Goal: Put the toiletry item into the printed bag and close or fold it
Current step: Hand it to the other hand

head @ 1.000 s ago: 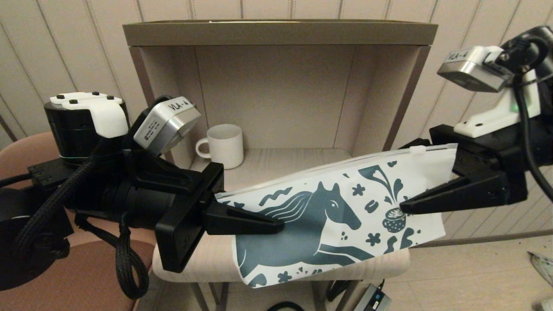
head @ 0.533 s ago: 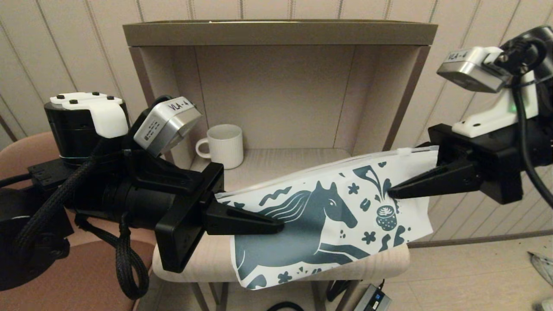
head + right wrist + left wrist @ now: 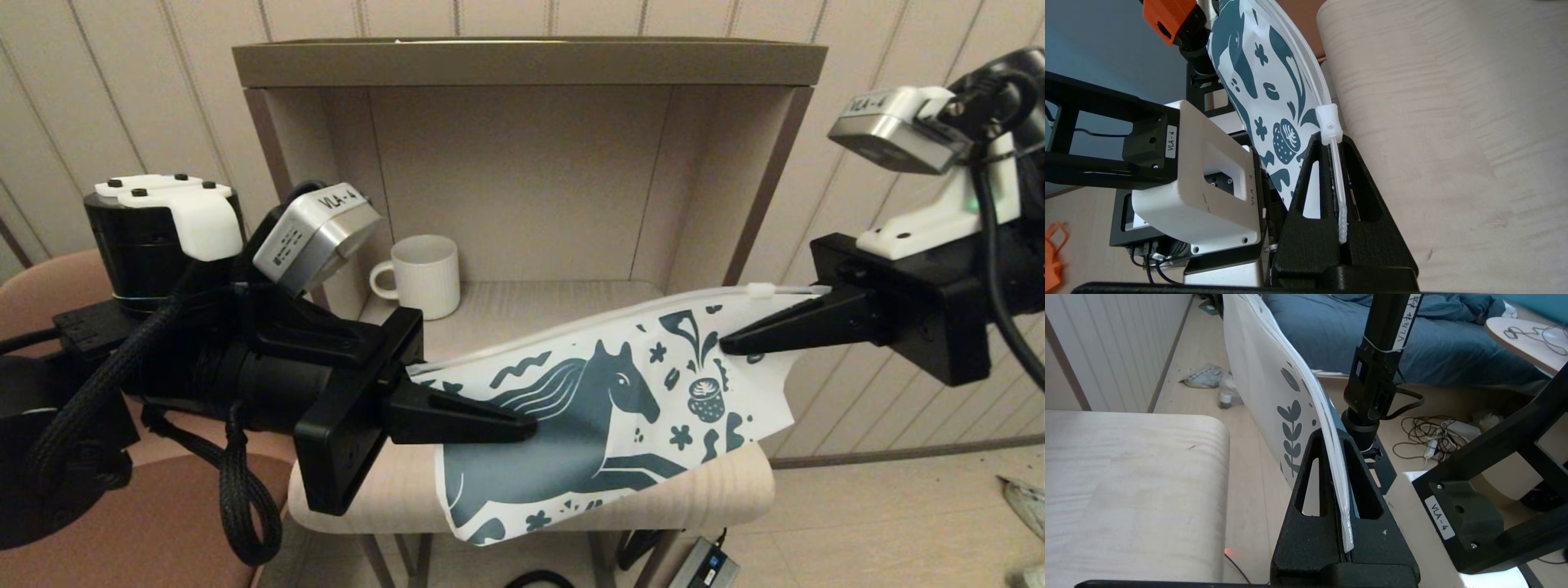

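Head view: right end effector (image 3: pixel 727 347) has just clamped the printed bag (image 3: pixel 588 408) near its slider; left end effector (image 3: pixel 522 426) grips the other end, ready for zipping

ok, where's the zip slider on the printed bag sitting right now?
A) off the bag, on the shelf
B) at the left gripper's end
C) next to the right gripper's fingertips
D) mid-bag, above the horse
C: the white zip slider sits on the printed bag's top edge just ahead of the right gripper, which is shut on that edge.
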### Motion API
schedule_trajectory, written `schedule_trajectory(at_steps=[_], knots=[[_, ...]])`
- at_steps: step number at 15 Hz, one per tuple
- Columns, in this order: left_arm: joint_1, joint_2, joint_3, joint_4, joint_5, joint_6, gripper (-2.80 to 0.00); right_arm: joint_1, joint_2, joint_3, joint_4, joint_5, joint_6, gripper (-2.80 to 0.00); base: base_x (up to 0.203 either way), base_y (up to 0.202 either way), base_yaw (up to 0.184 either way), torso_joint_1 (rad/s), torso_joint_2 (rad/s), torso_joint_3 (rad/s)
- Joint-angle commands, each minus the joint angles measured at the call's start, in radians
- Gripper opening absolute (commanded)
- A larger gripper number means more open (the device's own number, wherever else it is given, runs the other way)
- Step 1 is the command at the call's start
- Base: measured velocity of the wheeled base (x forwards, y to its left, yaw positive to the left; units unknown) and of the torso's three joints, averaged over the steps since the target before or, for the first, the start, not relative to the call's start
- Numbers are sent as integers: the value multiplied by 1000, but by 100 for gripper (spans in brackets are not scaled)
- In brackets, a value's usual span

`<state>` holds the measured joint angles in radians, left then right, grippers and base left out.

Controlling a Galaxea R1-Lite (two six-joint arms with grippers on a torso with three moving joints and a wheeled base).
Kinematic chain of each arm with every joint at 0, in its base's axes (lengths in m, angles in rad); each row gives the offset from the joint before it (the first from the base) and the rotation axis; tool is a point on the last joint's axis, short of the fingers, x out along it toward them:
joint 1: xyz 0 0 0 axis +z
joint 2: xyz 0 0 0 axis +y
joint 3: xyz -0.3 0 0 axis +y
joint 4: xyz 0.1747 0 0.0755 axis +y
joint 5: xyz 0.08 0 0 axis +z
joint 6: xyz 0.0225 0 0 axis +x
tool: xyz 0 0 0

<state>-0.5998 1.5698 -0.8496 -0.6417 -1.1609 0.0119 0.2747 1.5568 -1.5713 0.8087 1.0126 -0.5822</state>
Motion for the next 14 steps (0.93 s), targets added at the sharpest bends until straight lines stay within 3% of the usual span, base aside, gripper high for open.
schedule_trajectory(at_steps=[1,9,12,13,14], knots=[[2,4,-2,-4,-7,0,-280,1,-2,-3,4,6,-4,-280,0,0,0,0,0,0],[2,23,-83,106,6,-9,-280,2,-18,10,4,4,-4,-280,0,0,0,0,0,0],[2,33,-76,99,7,-4,-280,3,-17,12,4,4,-4,-280,0,0,0,0,0,0],[2,32,-71,97,7,1,0,3,-17,14,4,4,-4,-280,0,0,0,0,0,0],[2,32,-67,95,7,5,0,3,-18,17,4,4,-4,-280,0,0,0,0,0,0]])
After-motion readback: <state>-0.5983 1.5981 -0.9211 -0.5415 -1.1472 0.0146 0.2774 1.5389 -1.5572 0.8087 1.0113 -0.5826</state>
